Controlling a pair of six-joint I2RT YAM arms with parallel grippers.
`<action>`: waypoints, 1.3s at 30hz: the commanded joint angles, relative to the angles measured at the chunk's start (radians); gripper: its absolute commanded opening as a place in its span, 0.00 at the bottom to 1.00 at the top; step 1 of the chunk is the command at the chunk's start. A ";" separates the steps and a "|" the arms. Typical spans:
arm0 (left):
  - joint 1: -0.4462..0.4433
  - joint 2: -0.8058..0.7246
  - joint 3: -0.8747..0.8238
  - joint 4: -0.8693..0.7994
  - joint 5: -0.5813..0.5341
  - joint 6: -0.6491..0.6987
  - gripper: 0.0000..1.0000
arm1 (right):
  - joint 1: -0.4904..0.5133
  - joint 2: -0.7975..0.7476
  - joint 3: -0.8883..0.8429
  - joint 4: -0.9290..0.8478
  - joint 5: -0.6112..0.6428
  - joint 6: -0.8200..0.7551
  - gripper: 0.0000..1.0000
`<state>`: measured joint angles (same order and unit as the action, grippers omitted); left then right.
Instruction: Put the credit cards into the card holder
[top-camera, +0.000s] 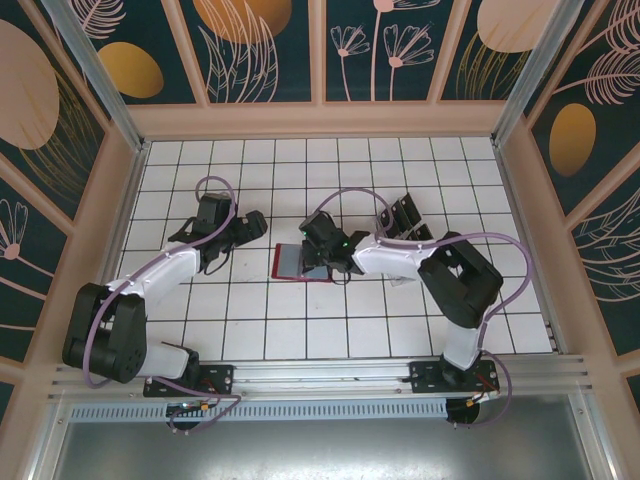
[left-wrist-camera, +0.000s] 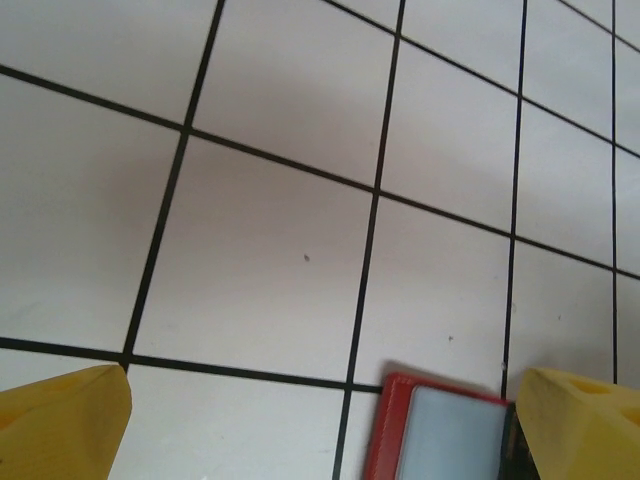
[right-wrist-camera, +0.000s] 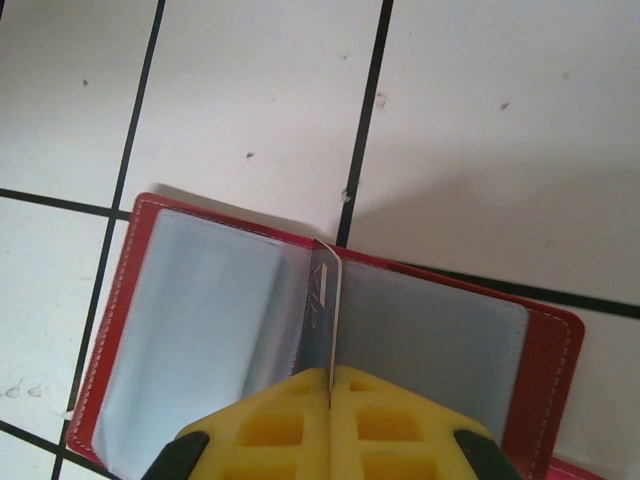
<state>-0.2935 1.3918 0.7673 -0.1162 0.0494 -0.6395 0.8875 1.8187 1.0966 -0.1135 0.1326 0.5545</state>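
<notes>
The red card holder (top-camera: 288, 262) lies open on the white tiled table, its clear sleeves facing up (right-wrist-camera: 200, 320). My right gripper (right-wrist-camera: 330, 375) is shut on one dark credit card (right-wrist-camera: 326, 305), held edge-on with its far end down at the holder's middle fold. From above, the right gripper (top-camera: 325, 258) sits over the holder's right half. My left gripper (top-camera: 238, 232) hovers just left of the holder, open and holding nothing. In the left wrist view its yellow fingertips (left-wrist-camera: 70, 420) stand wide apart, and a corner of the card holder (left-wrist-camera: 440, 430) shows near the right one.
More dark credit cards (top-camera: 403, 212) stand in a clear slotted rack (top-camera: 392, 228) behind my right arm. Pink frame walls (top-camera: 120, 200) border the tiled table on three sides. Purple cables loop above both arms.
</notes>
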 joint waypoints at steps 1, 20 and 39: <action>-0.011 -0.019 -0.029 0.004 0.061 0.022 0.98 | -0.031 -0.029 -0.040 -0.057 -0.026 -0.071 0.00; -0.280 0.111 0.020 -0.063 -0.088 0.072 0.99 | -0.131 -0.357 -0.321 0.234 -0.178 0.052 0.00; -0.318 0.082 -0.018 -0.070 -0.232 -0.051 0.99 | -0.137 -0.250 -0.391 0.410 -0.271 0.088 0.00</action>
<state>-0.6098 1.4902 0.7422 -0.1551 -0.1432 -0.6704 0.7532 1.5509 0.7101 0.2508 -0.1265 0.6353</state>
